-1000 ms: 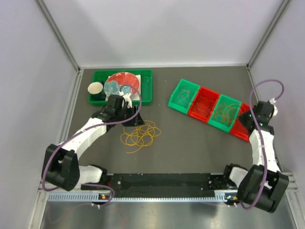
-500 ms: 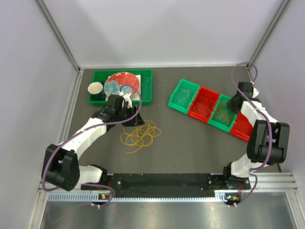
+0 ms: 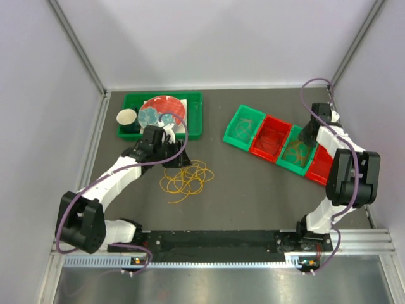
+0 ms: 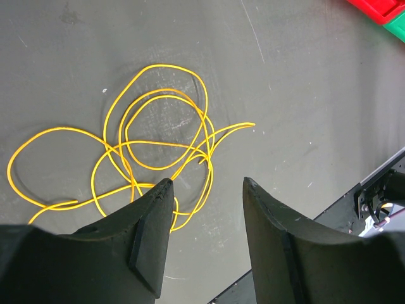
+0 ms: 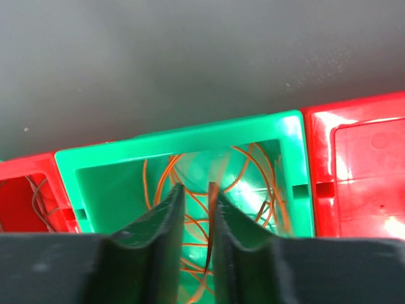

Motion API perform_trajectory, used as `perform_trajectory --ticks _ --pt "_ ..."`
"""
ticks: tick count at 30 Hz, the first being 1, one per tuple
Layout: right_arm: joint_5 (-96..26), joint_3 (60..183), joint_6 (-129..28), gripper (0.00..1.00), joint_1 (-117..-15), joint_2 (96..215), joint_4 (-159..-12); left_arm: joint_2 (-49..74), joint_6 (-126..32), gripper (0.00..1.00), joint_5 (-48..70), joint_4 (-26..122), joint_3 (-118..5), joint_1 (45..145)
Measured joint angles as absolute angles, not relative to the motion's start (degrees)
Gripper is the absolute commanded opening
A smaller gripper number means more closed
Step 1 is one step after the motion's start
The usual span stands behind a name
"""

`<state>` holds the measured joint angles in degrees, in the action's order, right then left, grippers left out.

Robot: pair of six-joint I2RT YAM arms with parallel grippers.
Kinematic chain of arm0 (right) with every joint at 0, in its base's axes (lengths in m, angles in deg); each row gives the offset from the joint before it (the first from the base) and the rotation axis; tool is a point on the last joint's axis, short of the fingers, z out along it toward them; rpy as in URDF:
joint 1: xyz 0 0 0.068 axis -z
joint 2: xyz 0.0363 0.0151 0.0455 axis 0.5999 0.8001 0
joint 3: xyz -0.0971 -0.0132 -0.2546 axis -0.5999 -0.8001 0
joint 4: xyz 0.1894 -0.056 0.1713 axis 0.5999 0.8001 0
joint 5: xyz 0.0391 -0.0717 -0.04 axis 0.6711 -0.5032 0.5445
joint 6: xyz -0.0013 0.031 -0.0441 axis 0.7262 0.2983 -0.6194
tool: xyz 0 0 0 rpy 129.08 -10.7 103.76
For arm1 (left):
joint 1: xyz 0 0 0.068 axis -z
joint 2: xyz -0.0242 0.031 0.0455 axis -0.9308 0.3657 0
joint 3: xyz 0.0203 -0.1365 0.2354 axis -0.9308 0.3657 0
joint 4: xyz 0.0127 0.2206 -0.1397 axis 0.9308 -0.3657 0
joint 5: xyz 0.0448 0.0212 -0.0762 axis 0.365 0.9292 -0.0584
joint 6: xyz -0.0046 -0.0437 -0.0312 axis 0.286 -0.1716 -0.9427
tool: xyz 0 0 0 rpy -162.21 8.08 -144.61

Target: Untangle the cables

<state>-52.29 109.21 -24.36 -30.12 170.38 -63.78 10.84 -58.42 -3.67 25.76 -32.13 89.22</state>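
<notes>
Yellow cables (image 3: 186, 177): lie as a loose heap of crossed loops on the dark table (image 3: 253, 190), left of centre in the top view, outside every bin and just below the green tray (image 3: 196, 123). Green tray: stands at the upper left and carries a red plate (image 3: 166, 106) and a pale cup (image 3: 126, 117). Left claw (image 4: 206, 187): hangs just over the far edge of the yellow heap. Fingers (image 4: 152, 221) well apart, only table and a few yellow strands visible in the gap below. Grips nothing. Right claw (image 5: 197, 190): hangs at the right of the top view, over a green bin (image 5: 177, 142), third in a slanted row of four bins coloured green, red, green, red. Fingers a little apart, with a narrow gap between them. One blurred orange strand shows in this gap beside one finger; gap clearly wider than the strand, so not clamped. Orange cables (image 5: 253, 166): lie coiled inside this green bin, below and around the fingertips. Red bin (image 5: 25, 174) at the left edge of the right wrist view: touches the green bin and holds a few thin strands, colour hard to tell. Other red bin (image 5: 361, 158): touches the green bin at the right side of that view.
</notes>
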Motion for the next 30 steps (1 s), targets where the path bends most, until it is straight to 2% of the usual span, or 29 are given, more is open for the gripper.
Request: perform_trajectory --ticks 11,17,19,27,30 --pt "-52.5 109.2 -26.0 0.34 -30.2 163.7 -62.1 10.8 -58.4 0.52 -3.7 25.8 -32.1 89.2" --pt "-52.8 109.5 -27.0 0.54 -30.3 158.9 -60.5 10.8 -58.4 0.52 -3.7 25.8 -32.1 89.2" --pt "-53.0 109.5 -27.6 0.58 -30.3 157.6 -59.7 10.8 -58.4 0.52 -3.7 25.8 -32.1 89.2" --pt "-52.5 109.5 -29.0 0.59 -30.8 152.2 -57.6 10.8 -58.4 0.52 -3.7 25.8 -32.1 89.2" --pt "-51.9 109.5 -29.5 0.59 -34.7 149.3 -57.5 10.7 -58.4 0.53 -3.2 25.8 -32.1 89.2"
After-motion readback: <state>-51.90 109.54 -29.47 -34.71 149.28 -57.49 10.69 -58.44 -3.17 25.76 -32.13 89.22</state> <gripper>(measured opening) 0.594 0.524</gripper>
